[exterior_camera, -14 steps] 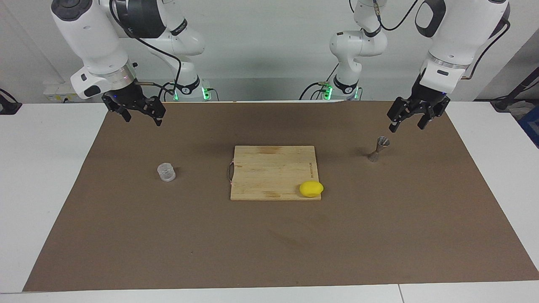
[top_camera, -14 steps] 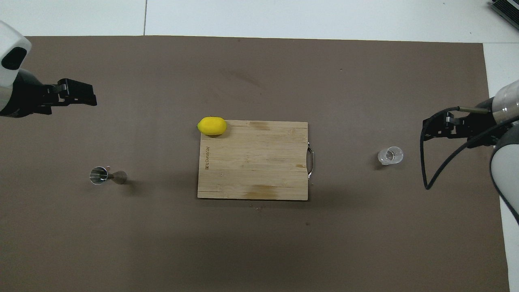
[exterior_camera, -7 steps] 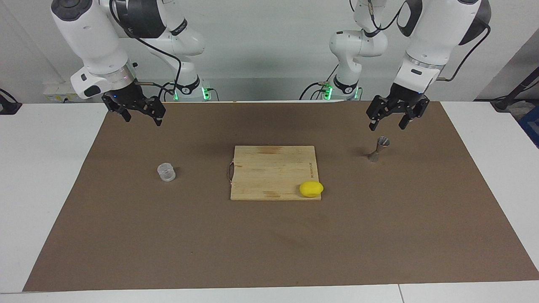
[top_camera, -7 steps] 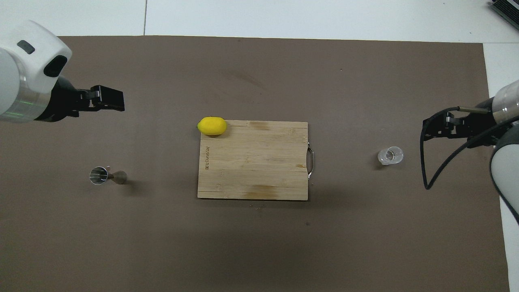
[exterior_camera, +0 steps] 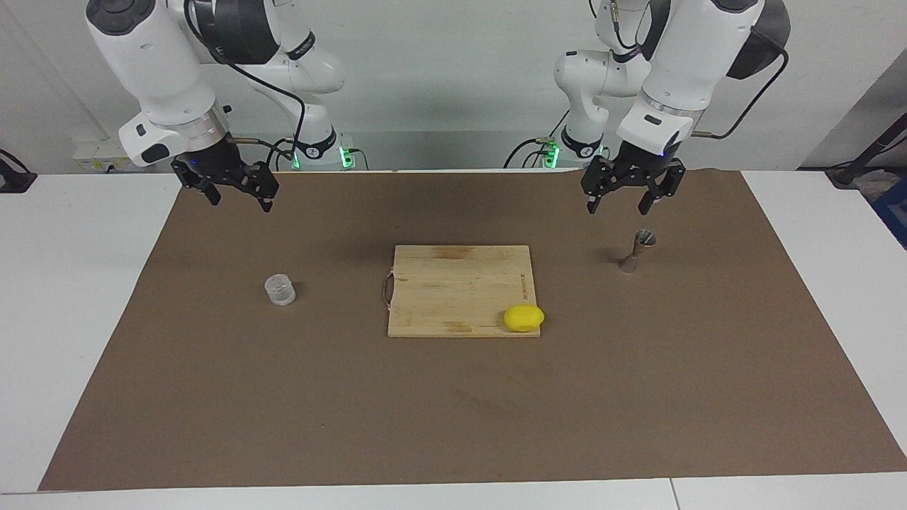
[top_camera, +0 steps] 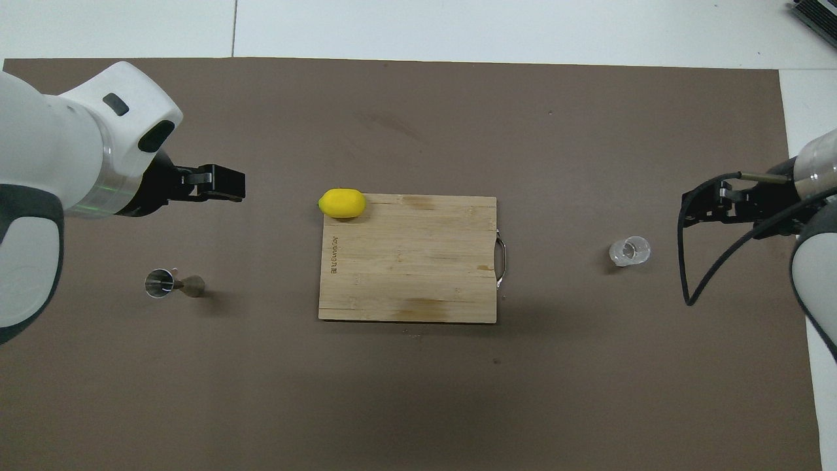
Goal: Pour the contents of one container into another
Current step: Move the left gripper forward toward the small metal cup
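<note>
The clear ribbed cup point(exterior_camera: 280, 290) point(top_camera: 630, 252) stands on the brown mat toward the right arm's end of the table. A silver hourglass jigger point(exterior_camera: 636, 251) point(top_camera: 171, 283) stands upright toward the left arm's end. My left gripper point(exterior_camera: 618, 205) point(top_camera: 225, 184) hangs open and empty in the air over the mat between the jigger and the cutting board, touching nothing. My right gripper point(exterior_camera: 241, 202) point(top_camera: 696, 206) is also open and empty, raised over the mat beside the cup, toward the right arm's end.
A wooden cutting board point(exterior_camera: 453, 283) point(top_camera: 405, 261) with a metal handle lies in the middle of the brown mat point(exterior_camera: 453, 411). A yellow lemon point(exterior_camera: 524, 317) point(top_camera: 341, 203) rests on the board's corner farther from the robots, toward the left arm's end.
My left gripper has swung from the left arm's end of the mat toward the middle. The right arm, cup, jigger and lemon have not moved.
</note>
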`<state>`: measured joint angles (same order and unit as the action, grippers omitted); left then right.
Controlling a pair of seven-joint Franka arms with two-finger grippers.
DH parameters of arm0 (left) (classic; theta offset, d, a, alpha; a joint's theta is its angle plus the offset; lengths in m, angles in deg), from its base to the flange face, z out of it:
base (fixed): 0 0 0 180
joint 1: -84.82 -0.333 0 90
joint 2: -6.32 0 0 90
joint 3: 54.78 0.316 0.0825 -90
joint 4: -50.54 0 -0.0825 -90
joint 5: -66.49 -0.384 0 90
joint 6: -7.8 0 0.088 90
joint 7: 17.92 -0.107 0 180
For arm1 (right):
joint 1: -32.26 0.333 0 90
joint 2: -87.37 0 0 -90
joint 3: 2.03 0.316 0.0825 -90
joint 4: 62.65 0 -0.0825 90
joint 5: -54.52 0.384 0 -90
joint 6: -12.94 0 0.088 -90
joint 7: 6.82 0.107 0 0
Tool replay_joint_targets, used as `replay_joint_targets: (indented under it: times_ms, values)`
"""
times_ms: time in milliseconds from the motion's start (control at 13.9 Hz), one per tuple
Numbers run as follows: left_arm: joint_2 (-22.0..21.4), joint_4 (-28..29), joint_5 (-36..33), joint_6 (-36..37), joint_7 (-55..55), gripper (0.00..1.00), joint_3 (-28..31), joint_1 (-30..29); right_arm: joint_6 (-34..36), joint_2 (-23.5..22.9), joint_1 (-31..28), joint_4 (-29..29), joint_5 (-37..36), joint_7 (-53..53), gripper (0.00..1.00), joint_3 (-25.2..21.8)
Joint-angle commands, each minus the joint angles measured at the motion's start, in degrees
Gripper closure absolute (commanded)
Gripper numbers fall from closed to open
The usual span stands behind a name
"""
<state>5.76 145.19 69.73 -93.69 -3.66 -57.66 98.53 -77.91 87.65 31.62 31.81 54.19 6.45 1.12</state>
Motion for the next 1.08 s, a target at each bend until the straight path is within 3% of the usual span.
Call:
replay_joint_targets:
  times_ms: [0,216,360,576,1009]
  values:
    - [-2.5,3.1,2.2,-0.3,-6.0,0.0,1.1,-2.9,0.3,0.9,-0.7,0.8,-0.2,-0.9,0.0,0.4]
    - [-2.8,3.3,9.4,1.8,-25.5,0.0,1.1,-8.7,0.3,0.9,-0.7,0.8,-0.2,-0.9,0.0,0.4]
    - [-3.3,4.0,14.5,3.1,-30.9,0.0,1.1,-12.3,0.3,0.9,-0.7,0.8,-0.2,-0.9,0.0,0.4]
    - [-4.7,8.1,21.4,2.6,-42.0,0.0,1.1,-17.7,0.3,0.9,-0.7,0.8,-0.2,-0.9,0.0,0.4]
    - [-3.4,16.3,34.7,2.4,-67.5,0.0,1.1,-27.2,0.3,0.9,-0.7,0.8,-0.2,-0.9,0.0,0.4]
